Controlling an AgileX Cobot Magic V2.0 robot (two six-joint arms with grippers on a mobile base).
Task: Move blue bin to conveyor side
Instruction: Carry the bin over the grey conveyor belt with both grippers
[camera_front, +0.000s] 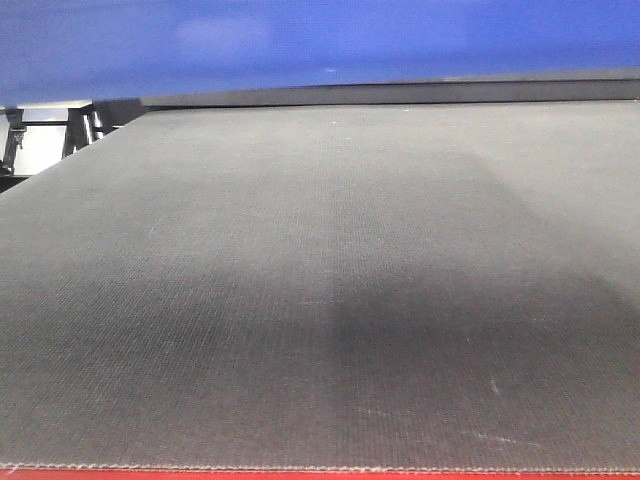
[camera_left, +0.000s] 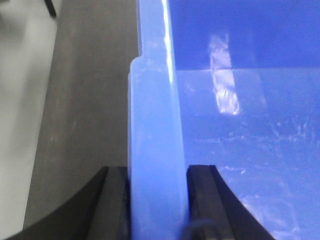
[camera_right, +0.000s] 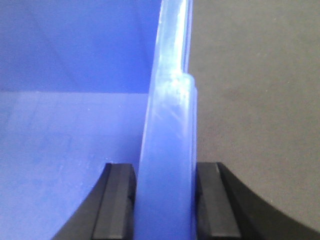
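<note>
While both arms are clamping the blue bin (camera_left: 240, 150) by opposite walls, the task is looking partway done rather than finished. The left end effector (camera_left: 159, 172) is pinching the thickened rim (camera_left: 152, 125) between its two dark fingers, with the glossy blue interior lying to the right of that wall and the grey conveyor (camera_left: 90, 125) to its left. The right end effector (camera_right: 164, 170) is doing the same on the other wall, one finger inside the bin and one outside, with belt showing on the right. From the front view the bin is appearing only as a blurred blue band (camera_front: 320, 40) across the top, above the belt's far edge, while the wide belt (camera_front: 320, 300) and its red edge strip (camera_front: 320, 475) are filling the near part. Whether the bin is resting on the belt or hanging above it, I cannot tell. By my reading, the grasp is secured; shifting the bin to the conveyor's side, setting it down and letting go are remaining.
</note>
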